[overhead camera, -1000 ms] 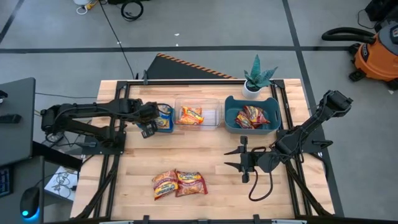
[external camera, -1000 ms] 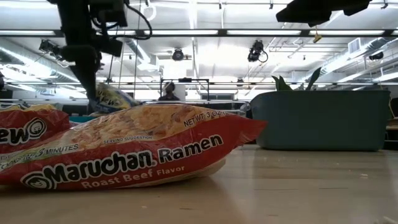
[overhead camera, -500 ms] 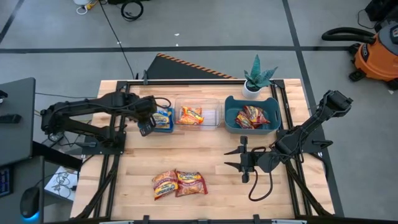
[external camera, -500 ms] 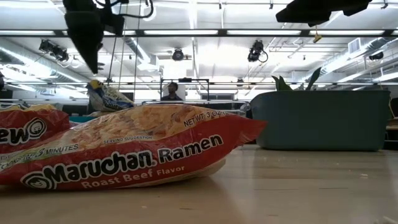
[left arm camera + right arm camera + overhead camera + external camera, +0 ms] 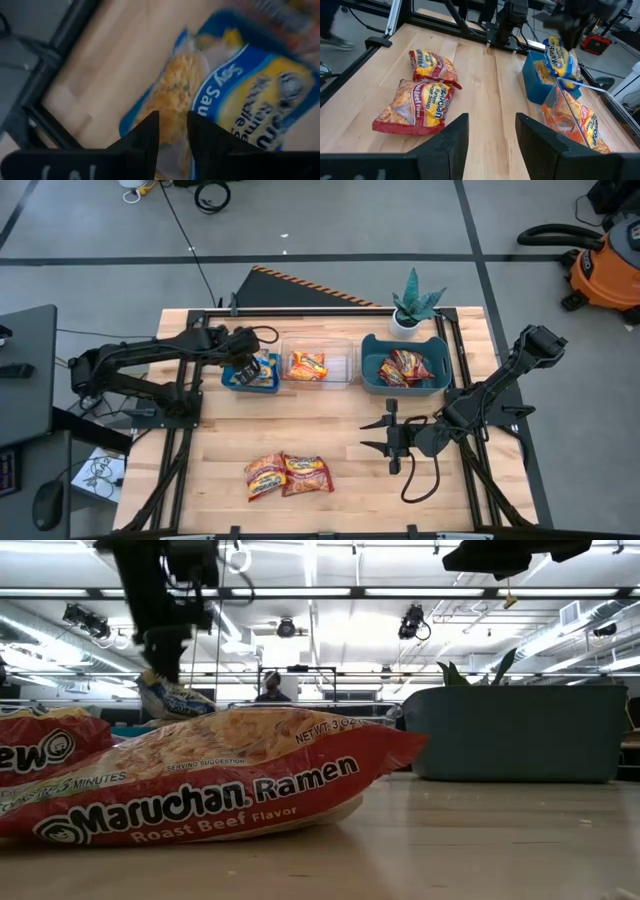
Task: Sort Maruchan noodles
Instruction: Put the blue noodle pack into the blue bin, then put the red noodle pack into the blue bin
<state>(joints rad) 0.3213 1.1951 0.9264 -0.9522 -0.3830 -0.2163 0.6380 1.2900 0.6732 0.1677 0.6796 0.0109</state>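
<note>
A blue-and-yellow noodle packet (image 5: pixel 262 370) leans in a small blue bin (image 5: pixel 230 380) at the far left of the table. It also shows in the left wrist view (image 5: pixel 240 95) and the right wrist view (image 5: pixel 560 57). My left gripper (image 5: pixel 245 368) hangs close above it, pointing steeply down, its fingers a little apart with nothing between them (image 5: pixel 172 125). Two red-orange packets (image 5: pixel 265 477) (image 5: pixel 308 475) lie flat on the near middle of the table. My right gripper (image 5: pixel 385 435) waits open over the table's right half.
A clear bin (image 5: pixel 340 363) holds an orange packet (image 5: pixel 308 365). A teal bin (image 5: pixel 372 370) to its right holds red packets (image 5: pixel 405 368). A potted plant (image 5: pixel 415 305) stands at the far edge. Bare wood lies between the bins and the near packets.
My left gripper has let go of the blue-and-yellow packet, which has dropped a little and now leans in the blue bin. The gripper rose off it, then swung a little toward the table's far edge, back over the packet.
</note>
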